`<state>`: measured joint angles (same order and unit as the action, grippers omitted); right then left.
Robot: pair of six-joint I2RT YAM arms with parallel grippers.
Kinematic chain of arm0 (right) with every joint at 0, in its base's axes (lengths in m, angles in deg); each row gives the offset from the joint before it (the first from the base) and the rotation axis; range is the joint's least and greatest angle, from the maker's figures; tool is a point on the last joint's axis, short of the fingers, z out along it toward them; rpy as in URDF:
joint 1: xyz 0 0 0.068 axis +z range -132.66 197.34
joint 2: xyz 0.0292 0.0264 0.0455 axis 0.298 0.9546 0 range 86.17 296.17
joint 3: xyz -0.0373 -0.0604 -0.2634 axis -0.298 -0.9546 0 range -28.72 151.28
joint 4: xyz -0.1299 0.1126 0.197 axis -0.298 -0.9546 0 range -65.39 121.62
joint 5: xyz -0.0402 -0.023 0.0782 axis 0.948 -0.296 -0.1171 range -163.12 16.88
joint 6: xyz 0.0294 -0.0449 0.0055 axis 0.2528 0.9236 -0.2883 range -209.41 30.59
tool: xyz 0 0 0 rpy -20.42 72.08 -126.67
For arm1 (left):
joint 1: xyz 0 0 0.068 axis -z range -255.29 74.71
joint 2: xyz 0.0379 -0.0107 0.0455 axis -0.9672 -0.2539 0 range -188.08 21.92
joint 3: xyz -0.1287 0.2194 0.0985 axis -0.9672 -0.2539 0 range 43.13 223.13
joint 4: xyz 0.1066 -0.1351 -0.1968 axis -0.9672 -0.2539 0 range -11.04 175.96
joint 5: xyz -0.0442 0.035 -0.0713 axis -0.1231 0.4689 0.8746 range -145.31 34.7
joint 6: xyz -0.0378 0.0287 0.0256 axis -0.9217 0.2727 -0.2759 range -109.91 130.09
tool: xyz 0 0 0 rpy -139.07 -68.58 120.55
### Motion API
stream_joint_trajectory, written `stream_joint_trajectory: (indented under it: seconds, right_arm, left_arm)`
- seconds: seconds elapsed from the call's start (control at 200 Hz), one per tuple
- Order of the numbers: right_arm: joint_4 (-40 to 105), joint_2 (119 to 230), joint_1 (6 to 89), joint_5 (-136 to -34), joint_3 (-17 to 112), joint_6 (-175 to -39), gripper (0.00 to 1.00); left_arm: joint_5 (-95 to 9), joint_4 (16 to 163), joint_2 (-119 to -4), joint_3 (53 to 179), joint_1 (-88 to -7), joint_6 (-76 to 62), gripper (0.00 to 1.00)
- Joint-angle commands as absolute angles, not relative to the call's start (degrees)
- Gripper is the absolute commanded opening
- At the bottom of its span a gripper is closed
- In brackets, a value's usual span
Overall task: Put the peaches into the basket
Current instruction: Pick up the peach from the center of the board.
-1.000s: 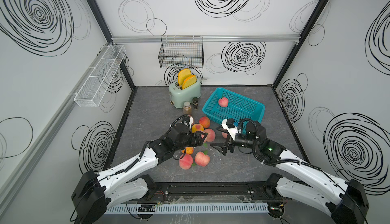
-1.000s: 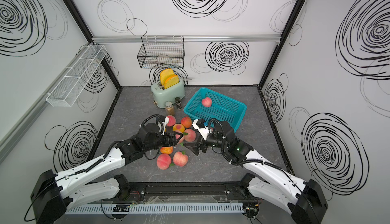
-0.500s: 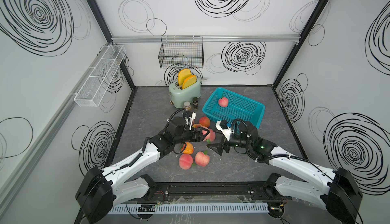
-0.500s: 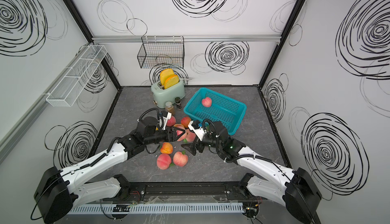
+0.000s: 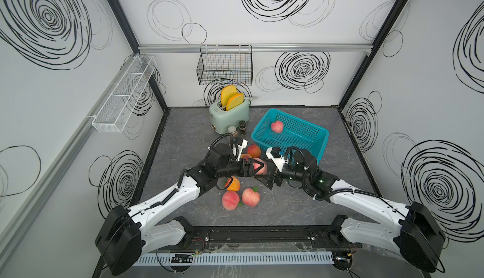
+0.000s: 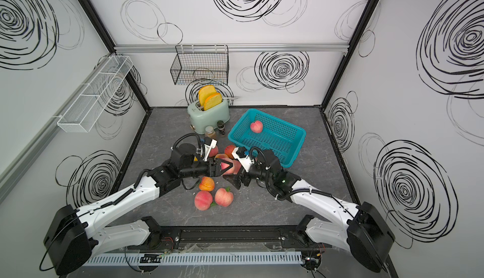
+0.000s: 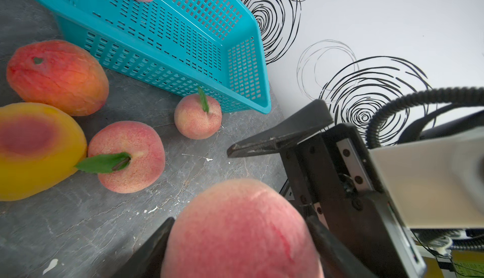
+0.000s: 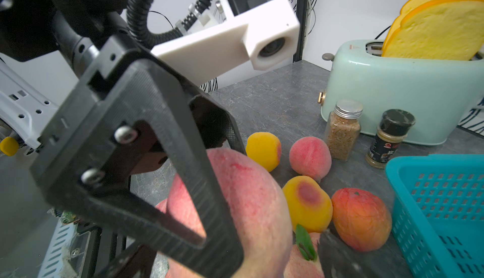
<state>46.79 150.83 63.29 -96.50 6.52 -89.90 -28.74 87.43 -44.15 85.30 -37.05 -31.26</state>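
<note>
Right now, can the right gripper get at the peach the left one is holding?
Probably yes. The right gripper is open and faces the held peach at close range, with nothing between them. The left gripper's fingers cover two sides of it, so only the free sides are available.

left pincer (image 5: 259, 169) gripping, right pincer (image 5: 271, 174) spread wide

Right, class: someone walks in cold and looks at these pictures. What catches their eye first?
The two arms meeting mid-table: the left gripper is clamped on a pink peach, with the right gripper wide open facing it. Behind them, toward the right, sits the teal basket holding one lone peach, while more peaches lie loose around the grippers.
</note>
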Motion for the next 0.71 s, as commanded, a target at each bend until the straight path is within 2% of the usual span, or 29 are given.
stream_joint_trajectory:
  seconds: [0.0, 0.115, 0.25, 0.43, 0.62, 0.7]
  right_arm:
    - [49.4, 152.3, 63.7, -97.0, 7.5, -89.3, 0.99]
    - [49.7, 152.9, 63.7, -97.1, 7.7, -89.2, 1.00]
    - [50.5, 153.2, 63.7, -97.7, 7.7, -89.2, 0.96]
    - [51.5, 153.2, 63.7, -98.7, 7.4, -89.2, 0.81]
    - [51.5, 153.3, 63.7, -99.4, 7.5, -89.4, 0.72]
    - [51.2, 153.4, 63.7, -99.3, 7.5, -89.3, 0.67]
  left_arm:
    - [-27.2, 90.9, -44.7, 87.2, -36.4, -30.7, 0.68]
    - [-26.9, 91.1, -44.9, 87.3, -36.0, -30.8, 0.68]
    - [-26.5, 91.2, -44.7, 87.3, -35.7, -31.0, 0.68]
    - [-26.5, 91.1, -44.8, 87.3, -35.5, -31.0, 0.68]
    - [-27.0, 91.8, -45.3, 87.2, -35.5, -31.2, 0.68]
    - [-27.4, 91.8, -45.4, 87.5, -35.5, -31.1, 0.74]
